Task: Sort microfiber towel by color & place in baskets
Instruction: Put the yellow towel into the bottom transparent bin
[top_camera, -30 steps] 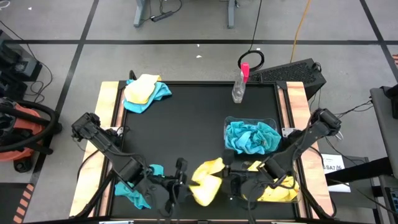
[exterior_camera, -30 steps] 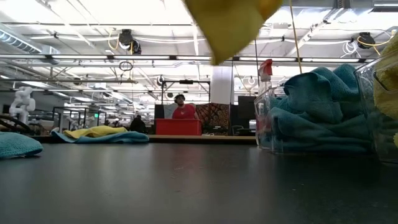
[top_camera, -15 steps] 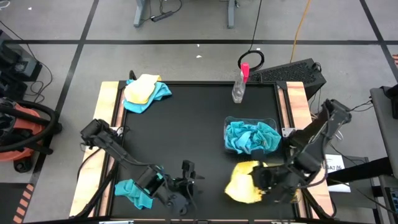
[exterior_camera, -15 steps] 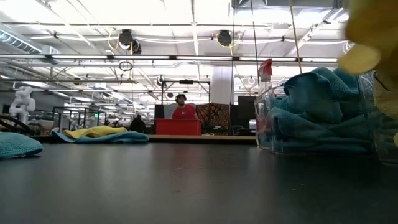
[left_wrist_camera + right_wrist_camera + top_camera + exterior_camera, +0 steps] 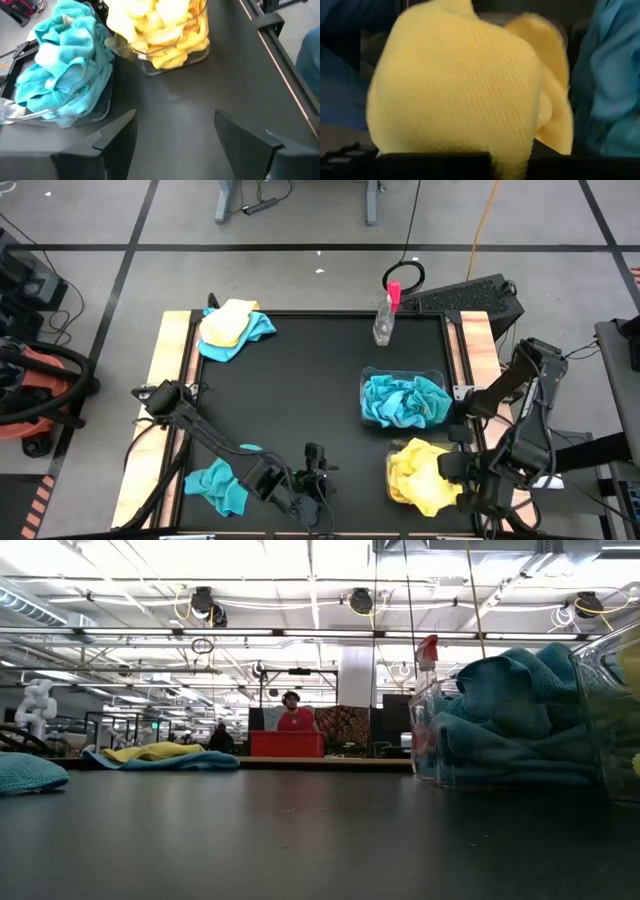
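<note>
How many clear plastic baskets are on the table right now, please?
2: the basket of blue towels sits right of the table's centre, and the basket of yellow towels is just nearer the robot, at the right gripper.

The black bench (image 5: pixel 300 390) carries two clear baskets (image 5: pixel 404 398) near its right edge, a spray bottle (image 5: pixel 385 315) at the far edge, and loose towels (image 5: pixel 232 328) at the far-left and near-left corners.

Left end effector (image 5: pixel 318 478) open; right end effector (image 5: pixel 462 480) clamped shut.
</note>
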Action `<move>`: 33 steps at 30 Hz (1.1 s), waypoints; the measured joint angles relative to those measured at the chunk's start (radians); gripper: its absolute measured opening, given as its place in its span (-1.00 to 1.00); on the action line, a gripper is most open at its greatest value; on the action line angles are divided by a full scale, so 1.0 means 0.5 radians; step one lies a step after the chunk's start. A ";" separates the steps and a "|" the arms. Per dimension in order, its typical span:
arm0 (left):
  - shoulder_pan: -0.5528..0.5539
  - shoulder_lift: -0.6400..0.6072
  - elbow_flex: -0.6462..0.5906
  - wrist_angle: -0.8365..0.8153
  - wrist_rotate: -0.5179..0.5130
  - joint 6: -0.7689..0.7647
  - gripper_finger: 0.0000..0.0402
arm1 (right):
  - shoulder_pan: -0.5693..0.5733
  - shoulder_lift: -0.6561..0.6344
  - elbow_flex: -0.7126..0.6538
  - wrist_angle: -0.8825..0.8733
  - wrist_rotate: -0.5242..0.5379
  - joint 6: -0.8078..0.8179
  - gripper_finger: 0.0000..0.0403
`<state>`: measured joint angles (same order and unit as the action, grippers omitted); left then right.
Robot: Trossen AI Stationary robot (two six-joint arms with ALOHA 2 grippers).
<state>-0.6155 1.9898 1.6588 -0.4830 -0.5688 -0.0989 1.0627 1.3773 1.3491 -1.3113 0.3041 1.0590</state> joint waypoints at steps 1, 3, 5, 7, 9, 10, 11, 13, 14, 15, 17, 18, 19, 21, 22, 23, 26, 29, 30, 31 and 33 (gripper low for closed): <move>0.000 0.011 -0.001 0.000 0.001 0.000 0.34 | 0.023 0.013 0.000 -0.023 -0.040 0.060 -1.00; 0.009 0.031 -0.001 0.012 0.001 -0.014 0.34 | 0.062 0.043 0.000 -0.064 -0.104 0.163 -1.00; 0.013 0.044 -0.001 0.007 0.001 -0.047 0.34 | 0.090 0.082 0.000 -0.105 -0.147 0.248 -1.00; 0.014 0.048 -0.001 0.006 0.001 -0.073 0.34 | 0.111 0.129 0.000 -0.158 -0.183 0.310 -1.00; 0.023 0.052 0.000 0.016 0.000 -0.107 0.34 | 0.120 0.182 0.000 -0.193 -0.232 0.331 -1.00; 0.024 0.055 0.000 0.015 -0.002 -0.110 0.34 | 0.120 0.212 0.000 -0.200 -0.256 0.337 -1.00; 0.024 0.059 0.000 0.010 -0.003 -0.120 0.34 | 0.120 0.235 -0.001 -0.204 -0.268 0.337 -1.00; 0.024 0.061 -0.001 0.005 -0.003 -0.148 0.34 | 0.118 0.284 0.000 -0.213 -0.290 0.329 -1.00; 0.024 0.061 -0.001 0.008 -0.005 -0.159 0.34 | 0.118 0.309 0.000 -0.213 -0.295 0.323 -1.00; 0.024 0.061 -0.001 0.016 -0.010 -0.168 0.34 | 0.118 0.331 0.000 -0.212 -0.296 0.319 -1.00; 0.024 0.068 -0.001 0.011 -0.016 -0.175 0.34 | 0.117 0.371 -0.006 -0.209 -0.297 0.318 -1.00; 0.024 0.072 -0.001 0.010 -0.016 -0.176 0.34 | 0.117 0.386 -0.015 -0.204 -0.297 0.317 -1.00; 0.024 0.075 -0.001 0.008 -0.016 -0.182 0.34 | 0.117 0.401 -0.033 -0.191 -0.297 0.317 -1.00; 0.024 0.084 -0.001 0.011 -0.017 -0.206 0.34 | 0.117 0.431 -0.084 -0.152 -0.299 0.312 -1.00; 0.024 0.086 -0.001 0.009 -0.017 -0.206 0.34 | 0.117 0.443 -0.113 -0.122 -0.299 0.308 -1.00; 0.024 0.088 -0.001 0.006 -0.017 -0.207 0.34 | 0.117 0.453 -0.146 -0.084 -0.300 0.304 -1.00; 0.022 0.099 -0.001 0.012 -0.016 -0.212 0.34 | 0.113 0.464 -0.293 0.110 -0.317 0.268 -1.00; 0.022 0.106 -0.001 0.005 -0.015 -0.211 0.34 | 0.094 0.464 -0.468 0.348 -0.400 0.252 -1.00; 0.023 0.107 -0.001 0.004 -0.015 -0.212 0.34 | 0.087 0.464 -0.529 0.417 -0.430 0.252 -1.00; 0.023 0.106 -0.001 0.006 -0.016 -0.211 0.34 | 0.079 0.464 -0.590 0.477 -0.462 0.252 -1.00; 0.023 0.106 -0.001 0.011 -0.015 -0.211 0.34 | 0.063 0.464 -0.696 0.596 -0.527 0.252 -1.00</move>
<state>-0.6041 2.0430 1.6585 -0.4776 -0.5762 -0.2043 1.0942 1.6093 1.0012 -1.0132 0.0408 1.1851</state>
